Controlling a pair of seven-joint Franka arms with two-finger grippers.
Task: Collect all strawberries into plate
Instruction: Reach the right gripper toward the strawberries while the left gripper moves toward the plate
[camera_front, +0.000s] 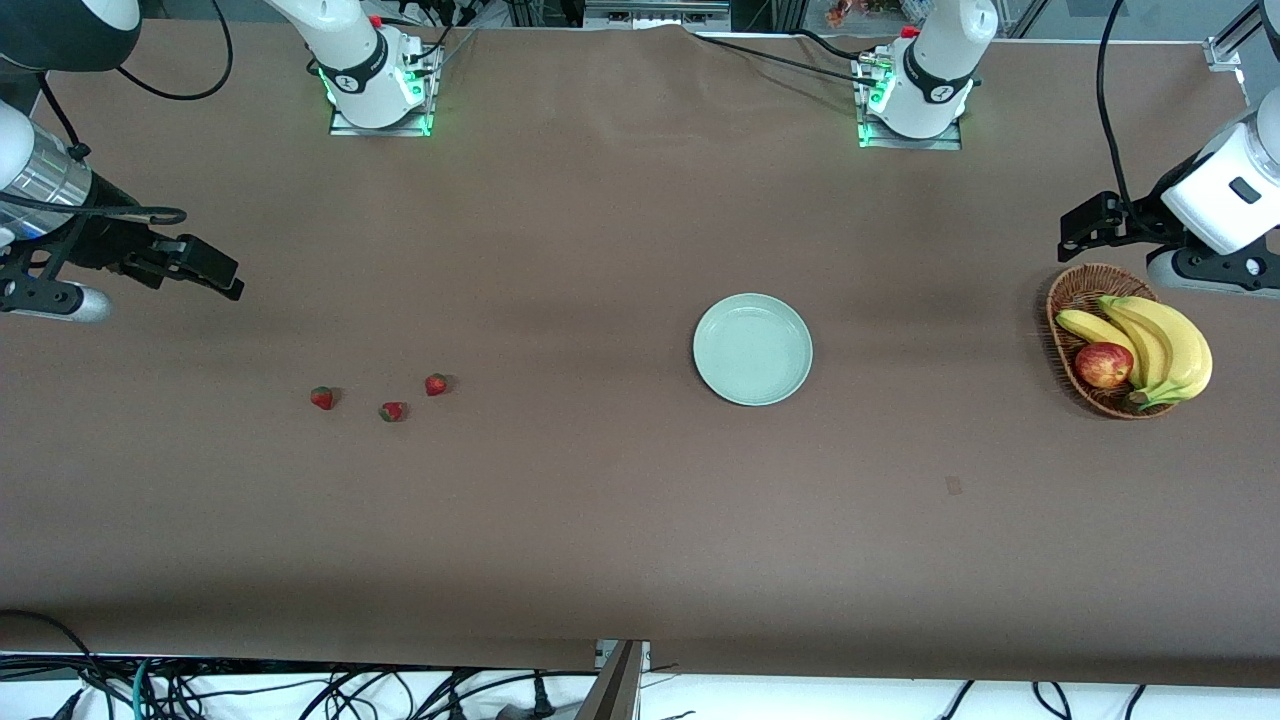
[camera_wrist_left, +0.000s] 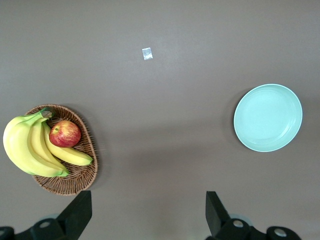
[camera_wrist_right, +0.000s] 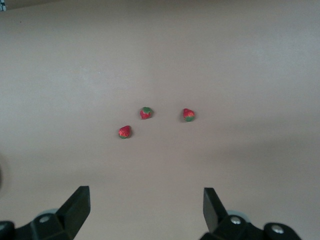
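You have both arms raised off the table (camera_front: 600, 520) and drawn back toward its two ends, and neither is holding anything.

Your right gripper (camera_front: 215, 268) hangs over the bare cloth at the right arm's end of the table, its fingers pointing straight down at the table. In the right wrist view its two fingers (camera_wrist_right: 77, 207) stand spread wide with nothing between them, looking down on the three strawberries (camera_wrist_right: 145, 113).

Those strawberries (camera_front: 393, 411) lie loose on the table in a small cluster toward the right arm's end, a little nearer to the front camera than the right gripper is over. They sit close together but apart from each other, none touching.

The plate (camera_front: 752, 349) sits flat near the middle of the table, toward the left arm's end, well apart from the berries and with nothing in it.

Your left gripper (camera_front: 1085, 225) hovers at the left arm's end edge, high over the table near the wicker basket (camera_front: 1062, 300) that holds bananas (camera_front: 1165, 345) and an apple (camera_front: 1103, 365). Its fingers (camera_wrist_left: 77, 212) are likewise spread and empty, with the basket (camera_wrist_left: 75, 182) and the plate (camera_wrist_left: 268, 117) both below it.
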